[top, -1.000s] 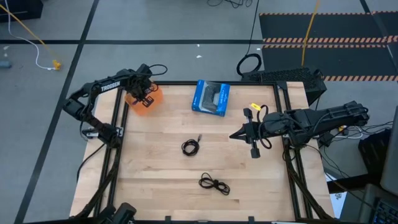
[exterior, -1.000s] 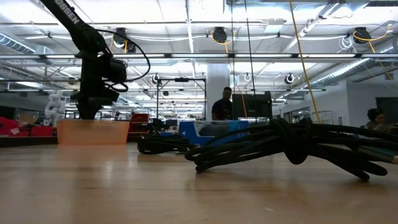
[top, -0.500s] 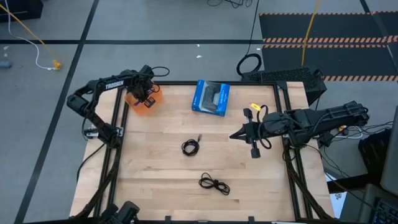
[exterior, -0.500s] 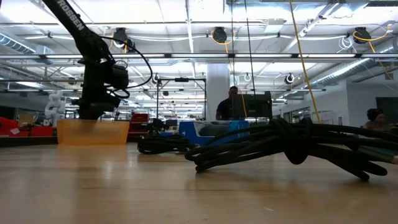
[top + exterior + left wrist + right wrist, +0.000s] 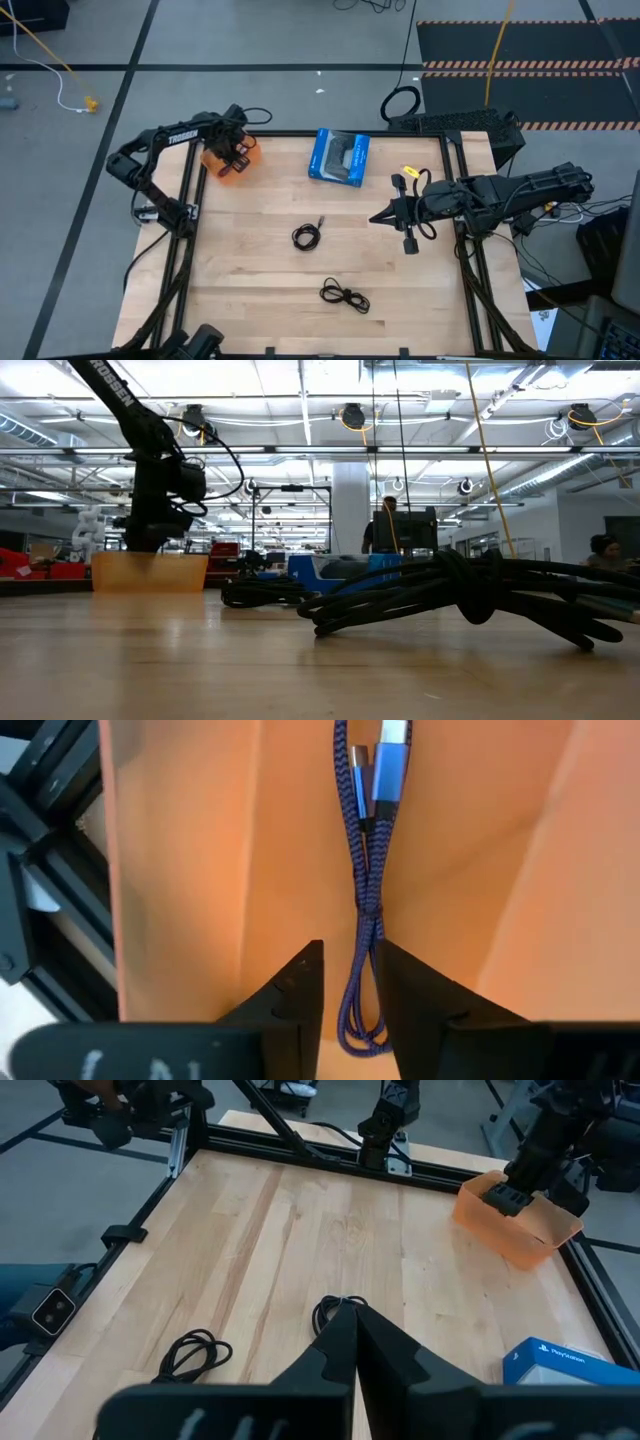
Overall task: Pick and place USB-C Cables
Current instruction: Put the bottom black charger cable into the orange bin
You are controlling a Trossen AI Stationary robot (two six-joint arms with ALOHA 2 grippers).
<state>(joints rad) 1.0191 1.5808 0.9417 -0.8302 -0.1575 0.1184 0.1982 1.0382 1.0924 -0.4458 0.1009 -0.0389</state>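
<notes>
Wooden table (image 5: 250,280): upper left, the left gripper (image 5: 232,155), fingers slightly apart, hangs in the orange bin (image 5: 243,168) over the blue-purple cable (image 5: 362,910). Centre, two black cables (image 5: 307,236) (image 5: 345,296) below the blue box (image 5: 339,157). Right, the right gripper (image 5: 378,217) is closed, empty.

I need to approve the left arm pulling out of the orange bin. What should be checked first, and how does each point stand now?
1. Blue-purple cable is inside the orange bin: ok.
2. Left gripper has let go of it: cannot tell; the fingers stand slightly apart with the cable's loop between them.
3. Cable lies clear of the bin's rim: ok, in the left wrist view.
4. Right gripper is shut and empty, waiting at the table's right side: ok.
5. Two black cables lie out on the table, not yet picked: ok.
</notes>
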